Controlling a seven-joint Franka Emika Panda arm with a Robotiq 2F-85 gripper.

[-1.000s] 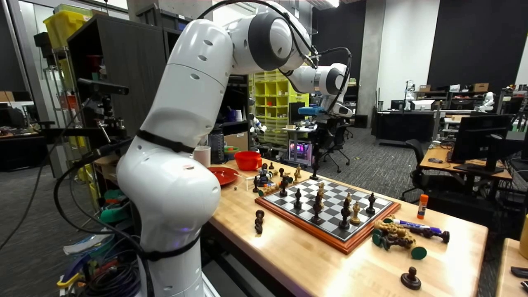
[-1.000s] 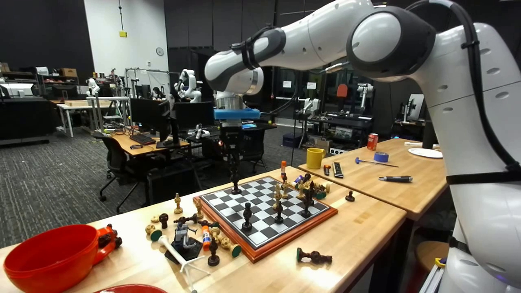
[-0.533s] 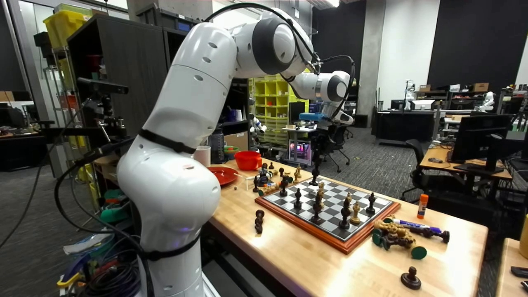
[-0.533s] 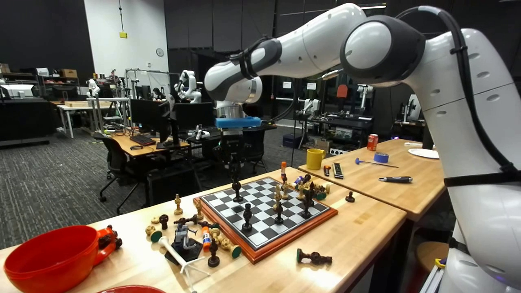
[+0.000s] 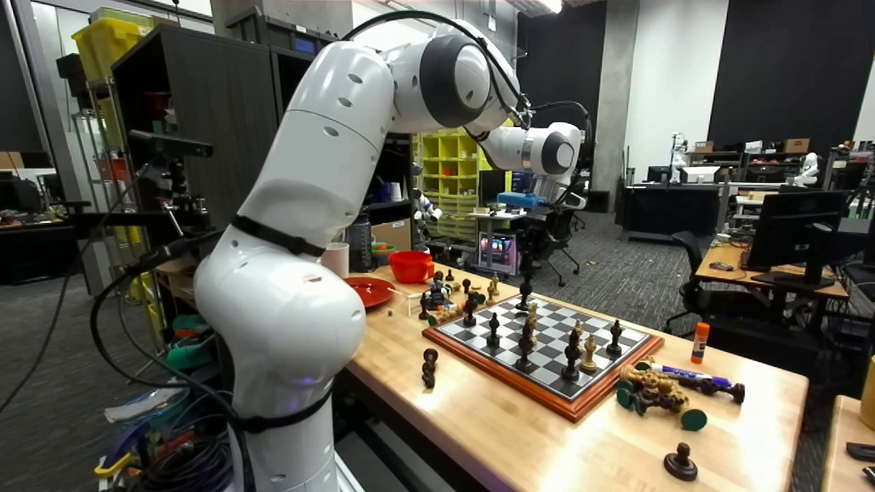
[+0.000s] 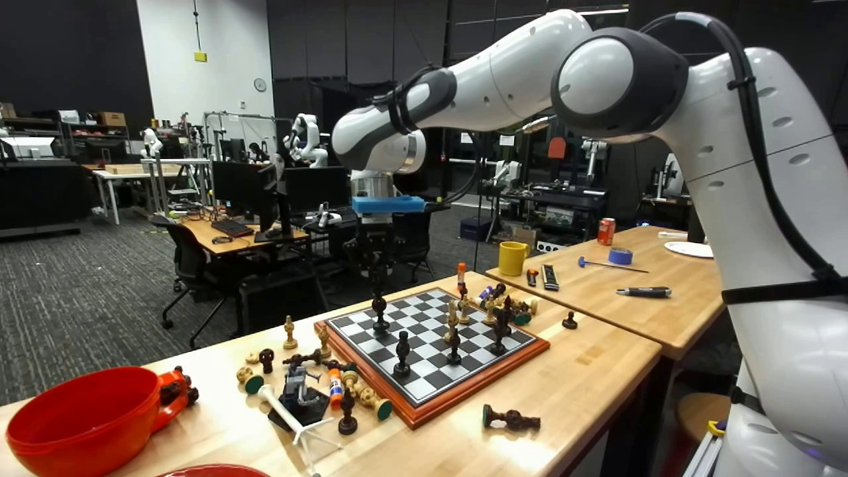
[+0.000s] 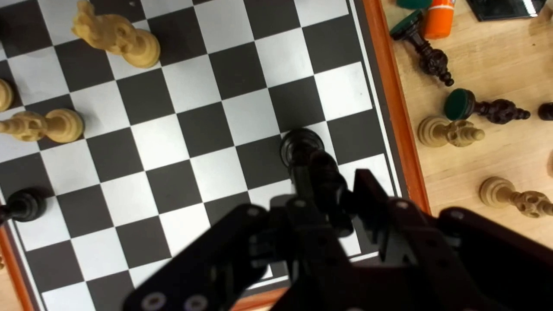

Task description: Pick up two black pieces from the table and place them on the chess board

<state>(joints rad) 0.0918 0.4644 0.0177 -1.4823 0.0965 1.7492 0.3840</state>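
- A light-wood table (image 6: 596,364) bears the chess board (image 6: 477,382)
- Your gripper (image 7: 333,174) holds a black piece (image 6: 379,308) upright over it, jaws closed around the piece's upper part

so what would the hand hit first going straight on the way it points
Likely the chess board below, met by the black piece held in the hand; any gap is hard to judge.

The pincer (image 6: 379,277) holds a black piece (image 6: 379,313) upright over the chess board (image 6: 424,338); a red bowl (image 6: 112,442) stands on the counter (image 6: 596,371).
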